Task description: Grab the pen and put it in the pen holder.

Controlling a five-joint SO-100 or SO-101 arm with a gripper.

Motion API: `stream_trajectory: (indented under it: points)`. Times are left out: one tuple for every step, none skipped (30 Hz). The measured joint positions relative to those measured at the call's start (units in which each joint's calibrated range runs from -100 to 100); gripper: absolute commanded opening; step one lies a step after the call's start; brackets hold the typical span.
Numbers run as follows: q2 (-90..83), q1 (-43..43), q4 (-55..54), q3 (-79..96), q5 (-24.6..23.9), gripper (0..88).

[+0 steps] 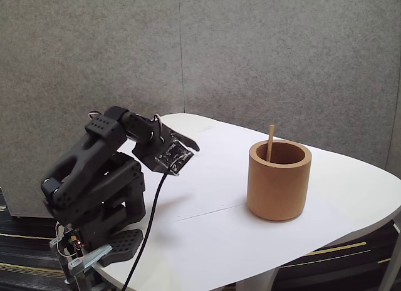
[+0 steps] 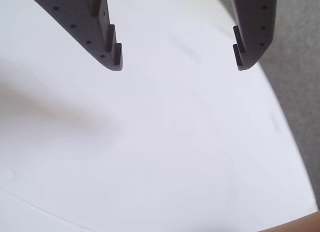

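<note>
Fixed view: the pen (image 1: pixel 270 142) stands inside the pen holder (image 1: pixel 279 180), leaning on the back-left of the rim, its top poking out toward 12 o'clock. The pen holder sits on the white tabletop (image 1: pixel 207 241) at roughly 3 o'clock from the arm. The arm is folded low at the left edge, well apart from the cup, with a black cable (image 1: pixel 147 231) hanging down from it toward 6 o'clock. The task looks done.

Risks from here: the pen only leans, so a bump to the cup or tabletop could tip or roll it out. A careless swing of the arm toward 3 o'clock could knock the holder, and the cable could snag.

Wrist view: end effector (image 2: pixel 179 60) part open, nothing between the jaws, tips at about 10 and 2 o'clock over bare tabletop (image 2: pixel 150 152). The tabletop edge curves down the right side, with a tan sliver at 5 o'clock, likely the holder's rim; hard to tell.
</note>
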Motion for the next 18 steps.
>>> stream_trajectory:
  points:
    - [-0.25,0.07,1.69,1.17,-0.2,31.4]
    - [-0.42,0.15,2.8,2.35,-0.24,31.4]
    - [-0.25,0.29,3.64,2.98,-0.39,31.4]
    - [-0.34,0.59,4.15,3.16,-0.44,31.4]
    - [-0.42,0.81,4.49,3.16,-0.49,31.4]
    - [-0.42,0.81,4.75,3.34,-0.49,31.4]
    - [-0.42,0.81,4.83,3.43,-0.49,31.4]
    - [-0.42,0.81,4.83,3.52,-0.49,31.4]
    - [-0.51,0.81,4.83,4.24,-0.49,31.4]
    - [-0.51,0.81,4.75,5.32,-0.44,31.4]
    - [-0.59,0.81,4.66,7.04,-0.44,31.4]
    - [-0.51,0.81,4.24,8.57,-0.44,31.4]
    - [-0.51,0.81,4.32,10.02,-0.44,31.4]
    - [-0.51,0.66,4.58,10.47,-0.44,31.4]
    - [-0.59,1.03,4.75,10.47,-0.44,31.4]
    - [-0.59,1.62,4.66,10.74,-0.44,31.4]
    - [-0.51,1.84,4.66,10.83,-0.49,31.4]
    - [-0.59,1.76,4.66,10.92,-0.49,31.4]
